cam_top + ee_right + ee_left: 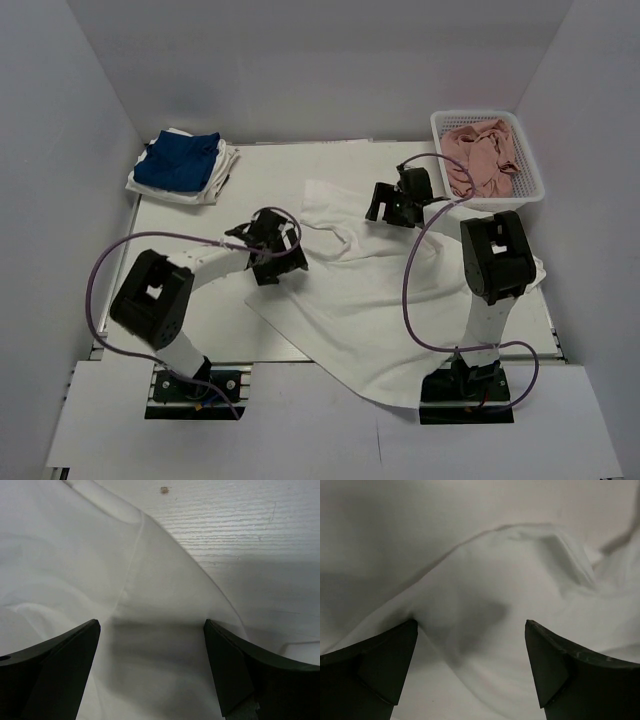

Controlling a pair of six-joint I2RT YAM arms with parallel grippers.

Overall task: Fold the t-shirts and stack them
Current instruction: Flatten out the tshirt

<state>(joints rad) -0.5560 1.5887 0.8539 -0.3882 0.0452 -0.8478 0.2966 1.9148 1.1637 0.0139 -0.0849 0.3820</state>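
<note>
A large white t-shirt (370,300) lies rumpled and unfolded across the middle of the table (215,325), its thin cloth raised in soft ridges and creases. The left gripper (470,625) and right gripper (150,625) hover just above it, jaws wide apart, holding nothing. A folded blue t-shirt (180,160) rests on another folded white t-shirt (222,170) in the far left corner.
</note>
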